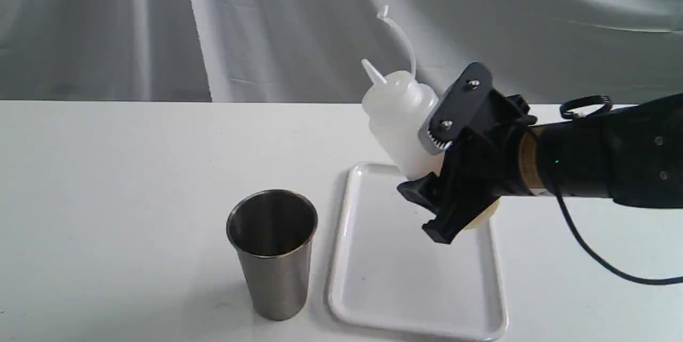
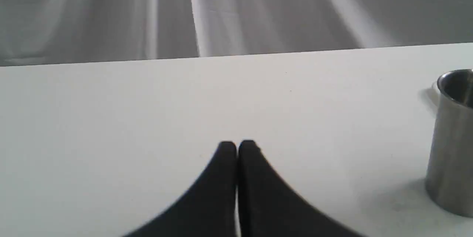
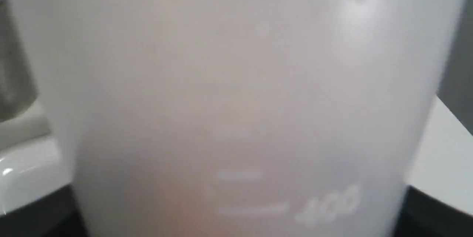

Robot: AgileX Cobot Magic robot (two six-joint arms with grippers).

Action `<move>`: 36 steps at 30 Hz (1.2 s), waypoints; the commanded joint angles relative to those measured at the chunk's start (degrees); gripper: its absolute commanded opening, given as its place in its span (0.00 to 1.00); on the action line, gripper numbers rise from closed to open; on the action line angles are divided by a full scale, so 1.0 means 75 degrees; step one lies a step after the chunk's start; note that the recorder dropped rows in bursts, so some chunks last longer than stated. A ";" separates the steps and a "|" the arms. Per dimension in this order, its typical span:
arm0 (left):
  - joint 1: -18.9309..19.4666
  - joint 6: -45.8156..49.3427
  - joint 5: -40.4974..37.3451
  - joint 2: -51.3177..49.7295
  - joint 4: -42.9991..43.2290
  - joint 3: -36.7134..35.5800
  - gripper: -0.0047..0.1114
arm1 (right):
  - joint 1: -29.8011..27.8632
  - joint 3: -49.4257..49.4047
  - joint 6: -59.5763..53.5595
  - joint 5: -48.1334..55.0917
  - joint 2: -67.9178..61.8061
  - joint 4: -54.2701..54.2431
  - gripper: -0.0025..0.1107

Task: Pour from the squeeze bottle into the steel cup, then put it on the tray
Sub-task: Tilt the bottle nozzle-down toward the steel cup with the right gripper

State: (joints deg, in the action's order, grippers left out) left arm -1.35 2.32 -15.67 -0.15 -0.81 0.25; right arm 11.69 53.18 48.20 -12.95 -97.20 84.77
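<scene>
The right claw (image 1: pixel 448 163) pinches the bottle (image 1: pixel 397 118) round its body. The bottle tilts nozzle-first toward the cup (image 1: pixel 273 256) but hangs over the tray's (image 1: pixel 416 288) far end, well apart from it. The cup stands on the worktop (image 1: pixel 106 198) just beside the tray. The left claw (image 2: pixel 237 148) is pressed together, empty. Tipping further before the nozzle is over the rim would likely spill. A harder pinch may squirt, and a low approach could topple the cup.
</scene>
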 commanded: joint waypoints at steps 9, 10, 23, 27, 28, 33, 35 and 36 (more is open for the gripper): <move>0.0012 -0.0043 0.0058 0.0020 -0.0008 -0.0034 0.04 | 0.1112 -0.0009 -0.0026 0.2422 0.0126 0.0398 0.05; 0.0012 -0.0043 0.0058 0.0020 -0.0008 -0.0034 0.04 | 0.1147 -0.0009 -0.0026 0.2520 0.0126 0.0480 0.05; 0.0012 -0.0023 0.0058 0.0020 -0.0008 -0.0034 0.04 | 0.1845 -0.0009 -0.0026 0.4123 0.0110 0.2024 0.05; 0.0012 -0.0023 0.0058 0.0020 -0.0008 -0.0034 0.04 | 0.2023 -0.0009 -0.0057 0.4807 -0.0105 0.2024 0.05; 0.0012 -0.0023 0.0058 0.0020 -0.0008 -0.0034 0.04 | 0.2075 -0.0009 -0.0057 0.4916 -0.0156 0.2024 0.05; 0.0012 -0.0039 0.0058 0.0020 -0.0008 -0.0034 0.04 | 0.2403 -0.0009 -0.0228 0.5219 -0.0245 0.2024 0.05; 0.0012 -0.0039 0.0058 0.0020 -0.0008 -0.0034 0.04 | 0.2515 -0.0009 -0.0485 0.5365 -0.0298 0.2024 0.03; 0.0012 -0.0039 0.0058 0.0020 -0.0008 -0.0034 0.04 | 0.2555 -0.0009 -0.0563 0.5450 -0.0336 0.2024 0.02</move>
State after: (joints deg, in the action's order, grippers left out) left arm -1.35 2.32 -15.67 -0.15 -0.81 0.25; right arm 30.32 53.18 45.47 25.79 -99.81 99.13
